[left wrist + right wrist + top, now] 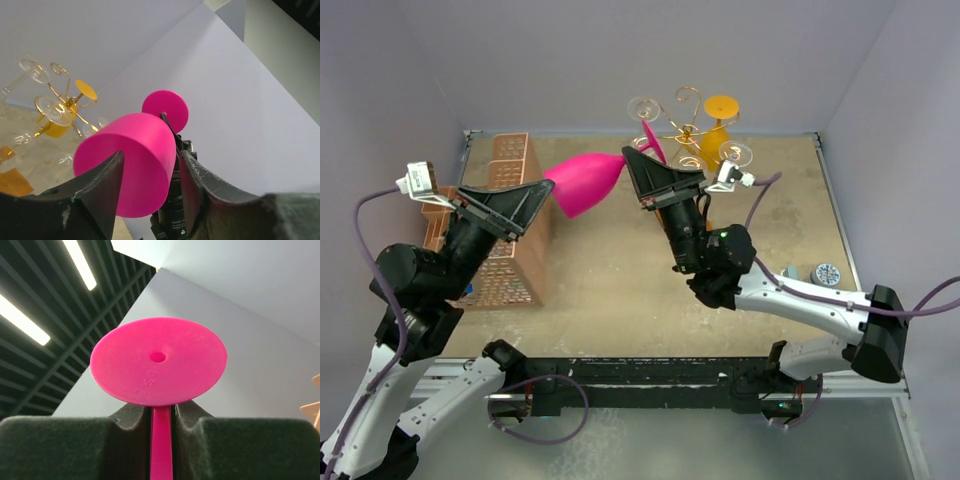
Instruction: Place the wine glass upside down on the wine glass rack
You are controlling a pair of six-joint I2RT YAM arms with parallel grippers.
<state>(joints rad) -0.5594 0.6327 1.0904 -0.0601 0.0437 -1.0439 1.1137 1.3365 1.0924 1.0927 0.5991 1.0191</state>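
while right pincer (pixel 642 162) grips, wine glass (pixel 585 182) sideways, bowl left

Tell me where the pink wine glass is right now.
In the top view the wine glass is in the air, lying sideways left of the wine glass rack: the right gripper pinches its stem, the left gripper flanks its bowl.

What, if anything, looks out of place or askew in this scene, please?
Only the pink wine glass: it lies sideways in mid-air, stem pinched by the right claw, bowl between the open jaws of the left claw. Likely a handover, not a fault. Nothing appears spilled or broken.
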